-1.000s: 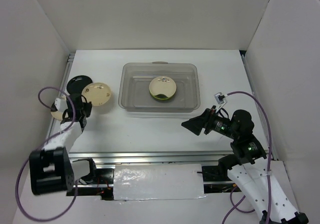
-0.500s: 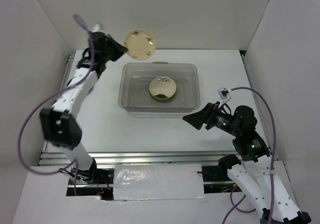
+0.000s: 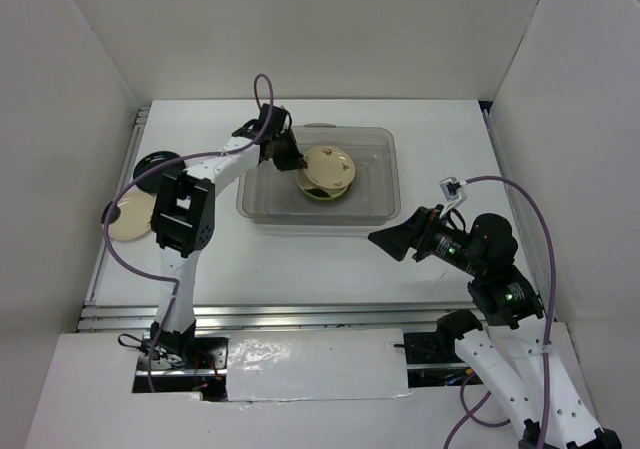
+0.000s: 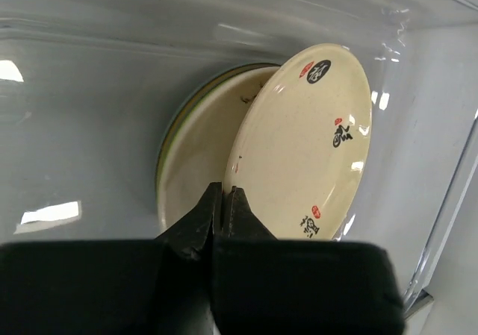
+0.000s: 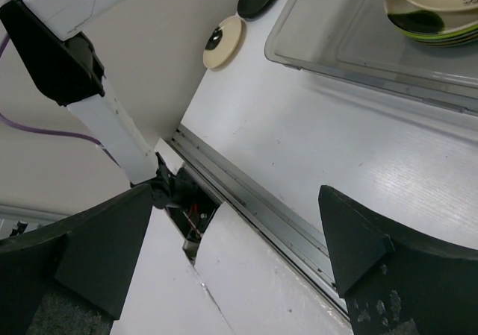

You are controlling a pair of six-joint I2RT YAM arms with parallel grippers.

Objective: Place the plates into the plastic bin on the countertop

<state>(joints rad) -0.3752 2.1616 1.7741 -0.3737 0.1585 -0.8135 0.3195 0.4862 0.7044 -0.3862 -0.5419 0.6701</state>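
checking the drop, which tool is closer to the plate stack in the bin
Left. The left tool is inside the plastic bin, shut on a cream plate tilted over the plate stack. The right tool hangs open outside, off its near right corner.

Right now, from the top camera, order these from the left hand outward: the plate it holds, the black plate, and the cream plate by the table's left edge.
1. The printed cream plate, pinched in the left hand, over the plastic bin.
2. The black plate, on the table left of the bin.
3. The other cream plate, at the far left edge.
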